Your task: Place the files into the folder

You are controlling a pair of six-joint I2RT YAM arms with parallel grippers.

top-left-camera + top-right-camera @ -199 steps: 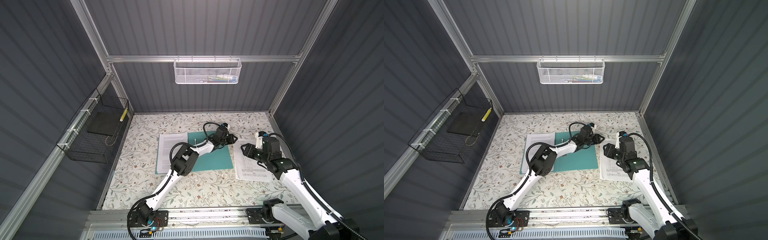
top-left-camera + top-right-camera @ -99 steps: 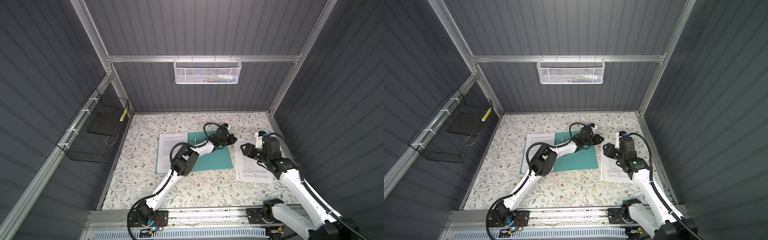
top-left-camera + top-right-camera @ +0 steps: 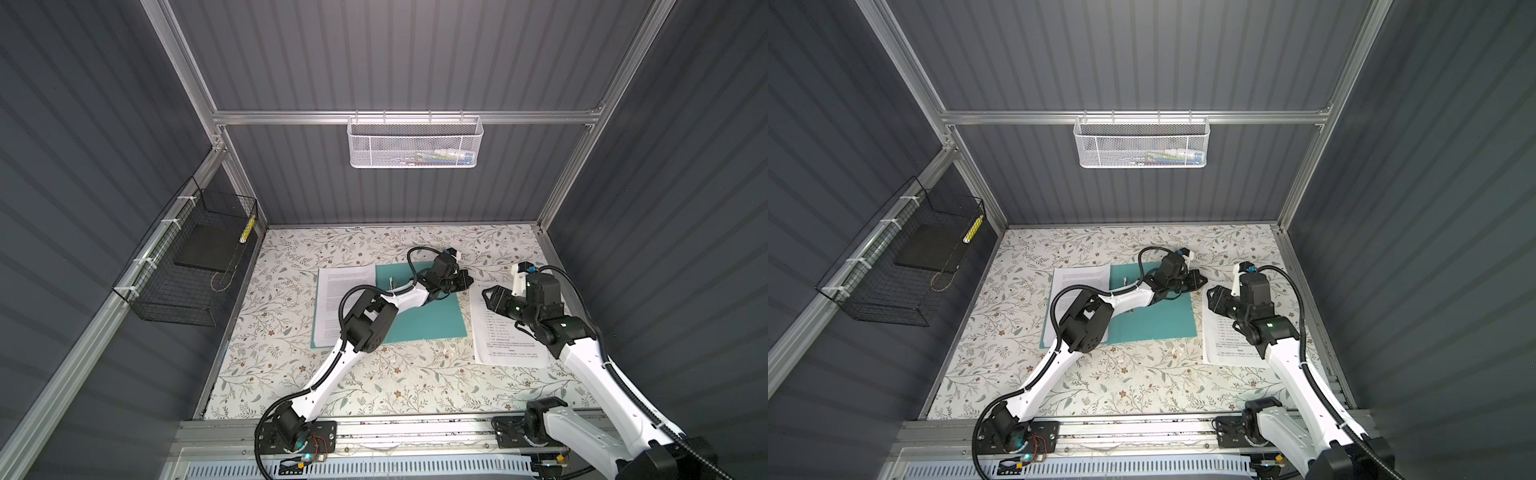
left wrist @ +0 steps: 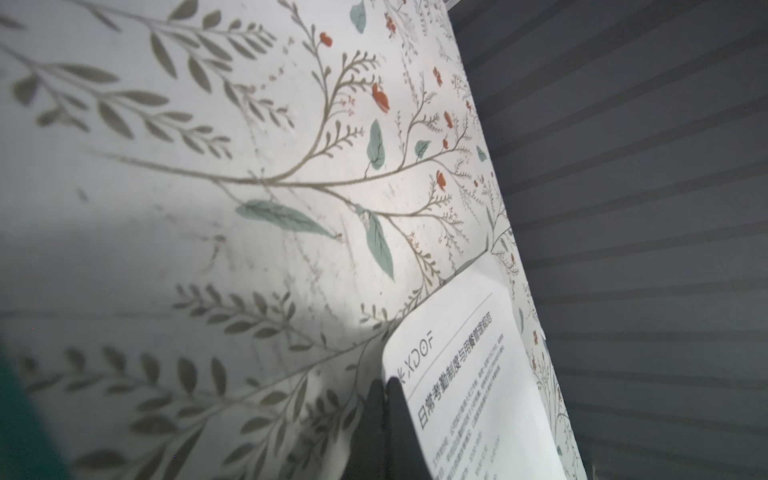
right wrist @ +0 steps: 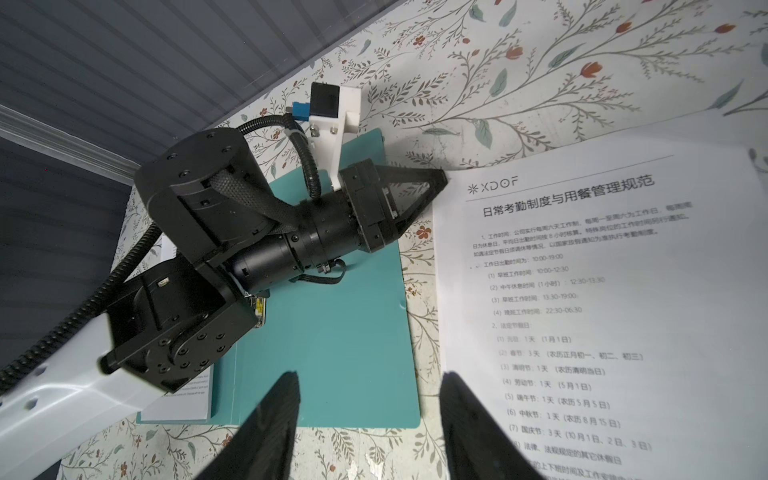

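The teal folder (image 3: 432,320) (image 3: 1158,320) (image 5: 340,332) lies open and flat in the middle of the floral table. One white printed sheet (image 3: 336,299) (image 3: 1067,291) rests on its left cover. More of the files (image 3: 507,345) (image 3: 1229,345) (image 5: 602,291) (image 4: 478,374) lie on the table just right of the folder. My left gripper (image 3: 469,280) (image 3: 1204,281) (image 4: 384,384) (image 5: 442,180) reaches across the folder and is shut on the far left corner of these right-hand files. My right gripper (image 3: 486,293) (image 3: 1210,297) (image 5: 370,376) hovers open over the gap between folder and files, holding nothing.
A black wire basket (image 3: 183,266) holding a flat black slab hangs on the left wall. A white mesh basket (image 3: 415,143) hangs on the back wall. Dark ribbed walls close in three sides of the table, and a metal rail (image 3: 415,428) runs along its front edge.
The left gripper's jaws have closed at the corner of the right-hand files. Both arms have stayed almost where they were.
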